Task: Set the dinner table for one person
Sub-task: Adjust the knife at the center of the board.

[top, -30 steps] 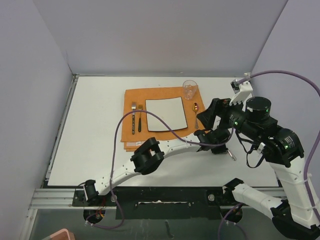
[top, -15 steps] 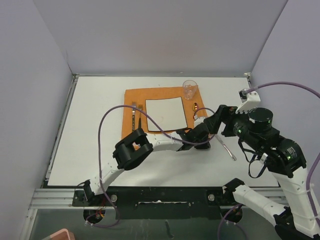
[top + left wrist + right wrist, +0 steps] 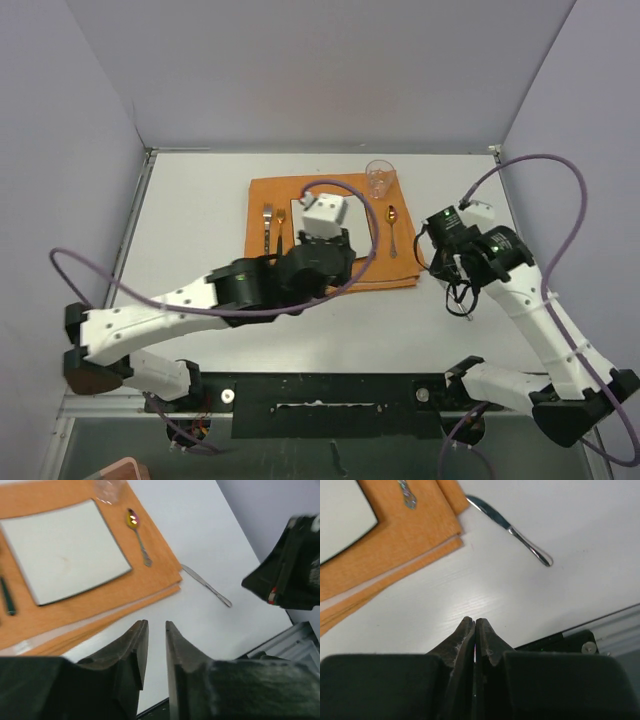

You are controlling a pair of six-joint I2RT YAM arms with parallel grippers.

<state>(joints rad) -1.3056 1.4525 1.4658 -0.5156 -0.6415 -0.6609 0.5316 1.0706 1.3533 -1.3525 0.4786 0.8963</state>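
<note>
Knife lies on table ahead of closed, empty right gripper, so open wide and straddle its handle crosswise; left gripper barely parted, empty.

One orange folded cloth placemat lies on the single pale grey-white surface. There is one square white plate. One clear glass tumbler stands at the plate's 1 o'clock. One slim metal spoon with a golden bowl lies at its 3 o'clock. Two long-handled utensils lie side by side at its 9 o'clock: one silver-headed fork and one golden-headed piece of a kind too small to tell. One plain silver table knife lies at 4 o'clock, off the placemat. There are two white-and-black robot arms, left and right, and two purple cables, one on each.
</note>
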